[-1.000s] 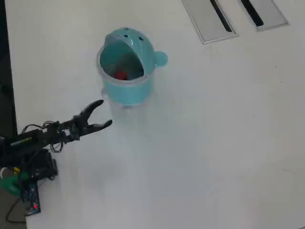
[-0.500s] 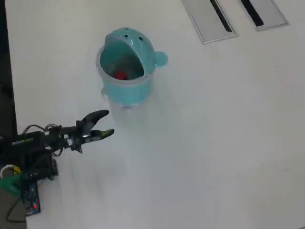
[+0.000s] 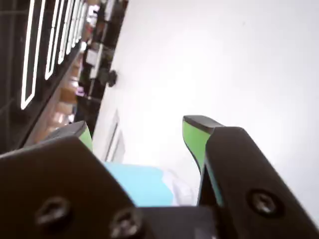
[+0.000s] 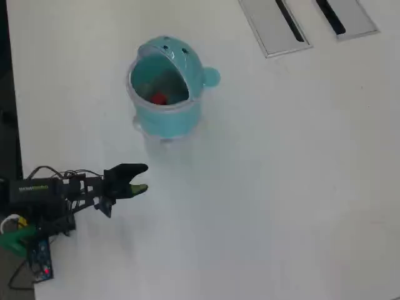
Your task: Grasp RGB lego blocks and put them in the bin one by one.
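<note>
The teal bin (image 4: 164, 112) stands upright on the white table, its mouth facing the overhead camera. A red lego block (image 4: 159, 98) lies inside it. My gripper (image 4: 144, 177) hovers below and left of the bin in the overhead view, well apart from it, open and holding nothing. In the wrist view the gripper (image 3: 139, 132) shows two green-padded fingers (image 3: 195, 139) spread wide. A blurred piece of the teal bin (image 3: 144, 184) appears between them, farther off.
Two grey slotted metal plates (image 4: 275, 25) are set into the table at the top right. The arm's base and wiring (image 4: 37, 244) sit at the dark left table edge. White table (image 4: 281, 187) stretches to the right.
The gripper has drawn back from the bin toward the bottom of the overhead view and stays open. The bin and the red block have not moved.
</note>
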`<state>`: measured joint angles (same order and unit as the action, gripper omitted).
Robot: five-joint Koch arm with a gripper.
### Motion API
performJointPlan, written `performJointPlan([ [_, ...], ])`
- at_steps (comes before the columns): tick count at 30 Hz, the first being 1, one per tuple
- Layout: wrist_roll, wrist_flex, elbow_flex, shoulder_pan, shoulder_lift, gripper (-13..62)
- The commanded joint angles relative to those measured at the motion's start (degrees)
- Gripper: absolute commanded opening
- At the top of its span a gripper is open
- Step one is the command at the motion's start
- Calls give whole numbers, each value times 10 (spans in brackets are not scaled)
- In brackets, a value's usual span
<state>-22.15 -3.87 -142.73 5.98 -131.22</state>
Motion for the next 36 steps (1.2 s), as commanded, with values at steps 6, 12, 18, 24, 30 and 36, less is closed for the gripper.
performJointPlan([
  [6, 67, 64, -26, 14, -45, 330],
  [12, 92, 101, -98, 17, -45, 330],
  [18, 95, 167, -198, 16, -45, 329],
  [24, 95, 205, -259, 16, -45, 329],
  [30, 96, 233, -301, 12, -45, 329],
  [36, 100, 299, -366, 9, -45, 323],
])
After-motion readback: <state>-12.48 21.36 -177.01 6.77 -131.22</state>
